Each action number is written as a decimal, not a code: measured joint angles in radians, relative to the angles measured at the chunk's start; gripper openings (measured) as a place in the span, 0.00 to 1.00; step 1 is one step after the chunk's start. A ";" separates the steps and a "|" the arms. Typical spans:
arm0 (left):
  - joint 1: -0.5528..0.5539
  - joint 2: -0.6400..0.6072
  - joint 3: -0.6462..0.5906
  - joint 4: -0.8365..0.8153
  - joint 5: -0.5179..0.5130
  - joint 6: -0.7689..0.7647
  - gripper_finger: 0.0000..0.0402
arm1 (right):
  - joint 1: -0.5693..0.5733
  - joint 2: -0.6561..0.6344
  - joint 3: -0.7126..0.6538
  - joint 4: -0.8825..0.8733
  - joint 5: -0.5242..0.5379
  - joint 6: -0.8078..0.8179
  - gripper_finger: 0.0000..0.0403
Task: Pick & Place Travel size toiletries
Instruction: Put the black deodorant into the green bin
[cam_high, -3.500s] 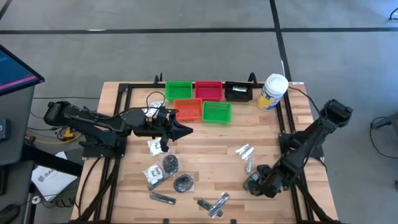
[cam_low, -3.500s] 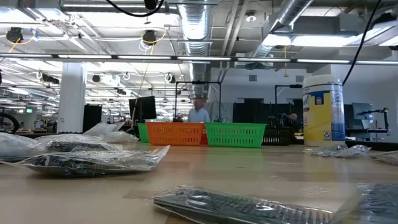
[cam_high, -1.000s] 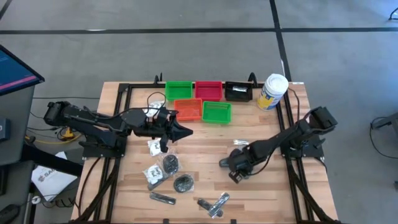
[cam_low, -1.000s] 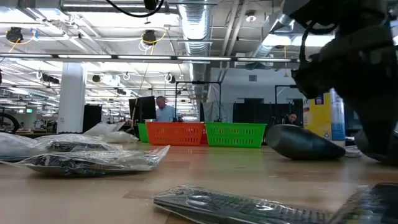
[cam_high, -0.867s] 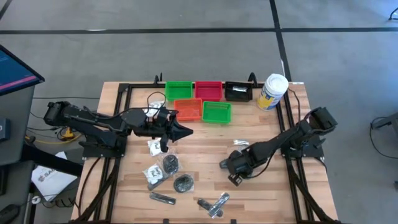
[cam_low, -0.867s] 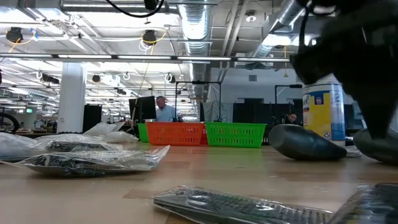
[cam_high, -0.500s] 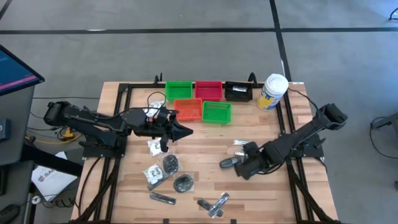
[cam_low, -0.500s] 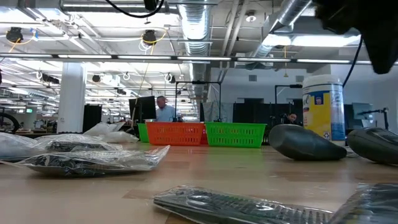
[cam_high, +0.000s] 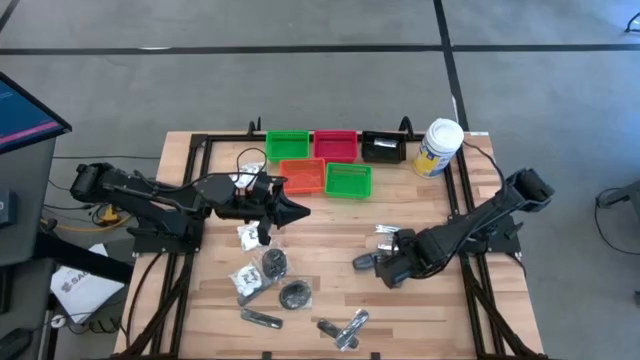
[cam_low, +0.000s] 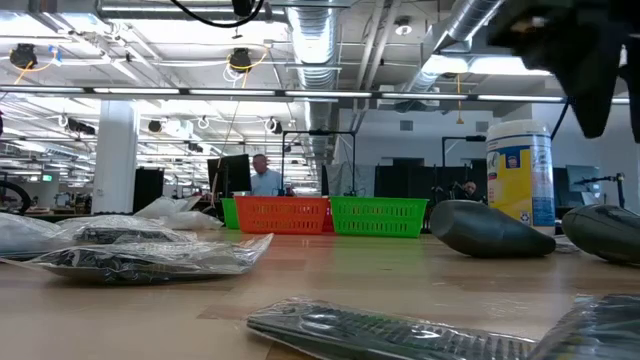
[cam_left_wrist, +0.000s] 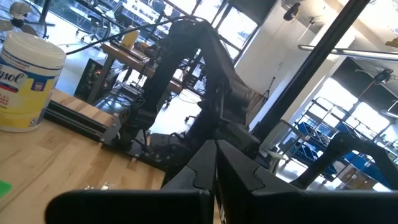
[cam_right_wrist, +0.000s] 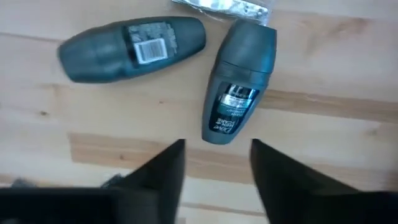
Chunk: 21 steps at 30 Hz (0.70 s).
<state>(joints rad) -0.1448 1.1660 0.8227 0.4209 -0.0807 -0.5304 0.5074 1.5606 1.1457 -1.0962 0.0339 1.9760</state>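
Across the frame's middle, table (cam_high: 330, 225): pale wooden planks with a black rail frame, filling the centre of the high view.
Left arm: dark, reaching from the left edge toward the centre; left gripper (cam_high: 300, 209) sits left of centre, just below the trays, its jaws together and holding nothing.
Right arm: dark, slanting from the right edge down toward lower centre; right gripper (cam_high: 392, 268) hangs right of centre, above the table, its jaws apart and empty, as the two dark fingers (cam_right_wrist: 161, 171) in the right wrist view show.
Canister (cam_high: 438, 147): tall, white, with a yellow and blue label, upright at upper right of the table.
Trays: green tray (cam_high: 288, 143), red tray (cam_high: 335, 145) and black tray (cam_high: 382, 148) in a row along the upper centre; orange tray (cam_high: 303, 176) and a second green tray (cam_high: 348, 180) just below them.
Grey ovals: two dark grey toiletries lie on the wood just beside each other in the right wrist view, barcode oval (cam_right_wrist: 132, 46) at upper left, labelled oval (cam_right_wrist: 239, 81) at centre, directly beyond the fingertips.
Silvery sachet (cam_right_wrist: 222, 7): at the top edge of the right wrist view, touching the labelled oval's end.
Clear packets (cam_high: 258, 272): clustered at lower left of centre, some with black round pieces.
Slim tubes (cam_high: 343, 328): silvery, at bottom centre.
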 joint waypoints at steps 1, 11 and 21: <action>0.000 0.000 0.000 0.001 0.000 0.000 0.02 | -0.007 -0.001 -0.009 0.004 -0.009 0.005 0.55; -0.002 0.000 0.000 0.005 0.000 -0.005 0.02 | -0.039 -0.004 -0.155 0.131 -0.060 0.025 0.76; -0.002 0.000 0.000 0.007 0.000 -0.005 0.02 | -0.054 -0.002 -0.232 0.215 -0.037 0.044 0.74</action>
<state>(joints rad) -0.1463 1.1660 0.8227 0.4274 -0.0807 -0.5358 0.4530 1.5589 0.9134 -0.8808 -0.0029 2.0201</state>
